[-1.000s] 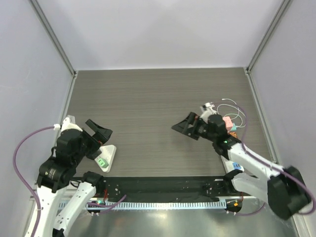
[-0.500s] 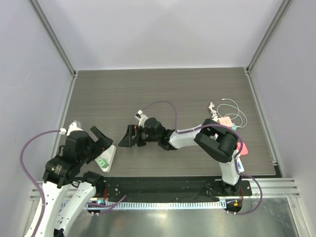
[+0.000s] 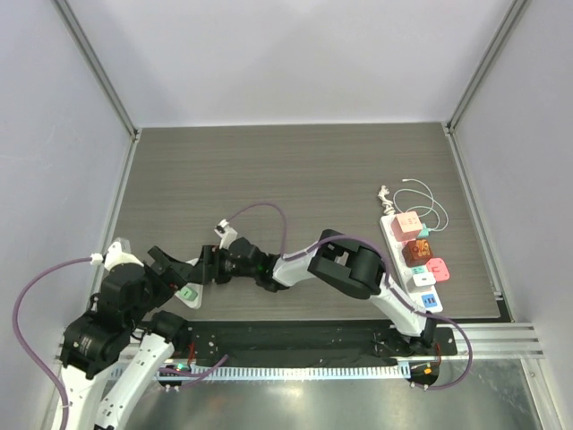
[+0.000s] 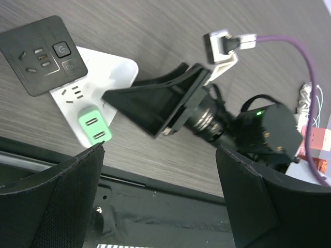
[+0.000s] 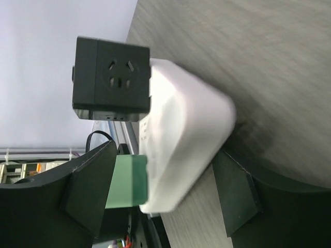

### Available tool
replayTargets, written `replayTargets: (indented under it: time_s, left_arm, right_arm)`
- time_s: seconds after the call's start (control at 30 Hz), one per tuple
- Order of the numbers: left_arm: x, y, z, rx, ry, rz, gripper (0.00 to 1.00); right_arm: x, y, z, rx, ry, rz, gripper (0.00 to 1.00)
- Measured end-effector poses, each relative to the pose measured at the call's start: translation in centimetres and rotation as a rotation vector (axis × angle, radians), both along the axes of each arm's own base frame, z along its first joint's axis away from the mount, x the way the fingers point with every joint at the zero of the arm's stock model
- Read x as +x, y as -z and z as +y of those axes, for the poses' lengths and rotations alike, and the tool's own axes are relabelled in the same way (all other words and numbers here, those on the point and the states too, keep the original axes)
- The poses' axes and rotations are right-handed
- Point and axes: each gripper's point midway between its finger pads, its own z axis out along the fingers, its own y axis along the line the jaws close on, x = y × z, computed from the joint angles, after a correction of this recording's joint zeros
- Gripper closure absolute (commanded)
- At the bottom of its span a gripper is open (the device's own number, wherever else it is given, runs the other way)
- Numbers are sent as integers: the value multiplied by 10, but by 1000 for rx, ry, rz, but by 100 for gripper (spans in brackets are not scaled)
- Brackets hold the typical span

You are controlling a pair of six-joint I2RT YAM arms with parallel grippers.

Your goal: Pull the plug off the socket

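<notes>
A white socket block (image 4: 106, 77) lies at the table's near left, with a black adapter cube (image 4: 44, 54) and a green plug (image 4: 94, 124) plugged into it. In the top view the green plug (image 3: 186, 293) sits just below both grippers. My right gripper (image 5: 163, 191) is open, and its fingers (image 5: 235, 194) are at the far part of the white block (image 5: 181, 134), beyond the green plug (image 5: 126, 181). My left gripper (image 4: 160, 206) is open and empty, above the block. The right gripper (image 3: 208, 266) reaches in from the right, close to the left gripper (image 3: 170, 266).
A white power strip (image 3: 390, 235) with pink, orange and other plugs lies at the right, with a coiled white cable (image 3: 421, 195) beside it. A black rail (image 3: 295, 336) runs along the near edge. Grey walls enclose the table.
My right arm has swung from the power strip on the right across to the white socket block on the left. My left gripper has shifted slightly near and down.
</notes>
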Motion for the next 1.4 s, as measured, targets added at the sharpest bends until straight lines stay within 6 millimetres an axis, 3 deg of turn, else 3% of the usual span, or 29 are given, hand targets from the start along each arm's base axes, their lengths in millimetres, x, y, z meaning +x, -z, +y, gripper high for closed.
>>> replayTargets:
  time_s: [0.1, 0.23, 0.3, 0.4, 0.57, 0.7, 0.9, 1.07, 1.23, 1.4]
  left_arm:
    - [-4, -9, 7, 17, -7, -40, 11]
    - [-2, -25, 12, 58, -3, -69, 11]
    - [-1, -25, 12, 69, 4, -63, 11]
    - [0, -17, 11, 84, 18, -44, 12]
    - [2, -2, 1, 93, 66, 32, 12]
    - [7, 5, -8, 103, 110, 93, 12]
    - [13, 10, -14, 103, 133, 142, 11]
    - [18, 9, -17, 113, 133, 172, 8]
    - [25, 9, -26, 84, 153, 185, 7]
    - [29, 26, -38, 58, 187, 236, 7]
  right_arm:
    - [-10, 0, 12, -2, 7, -17, 20]
    - [-13, 1, 15, -7, 28, -25, 22]
    - [-10, 2, 15, -6, 36, -27, 25]
    - [-4, 5, 14, -8, 55, -26, 39]
    - [7, 12, 5, 11, 95, -4, 51]
    - [17, 11, -6, 89, 123, 43, 80]
    - [26, 11, -28, 186, 158, 63, 99]
    - [27, 10, -53, 210, 197, 52, 99]
    - [27, 12, -91, 185, 272, 63, 99]
    - [32, 15, -124, 161, 334, 92, 97]
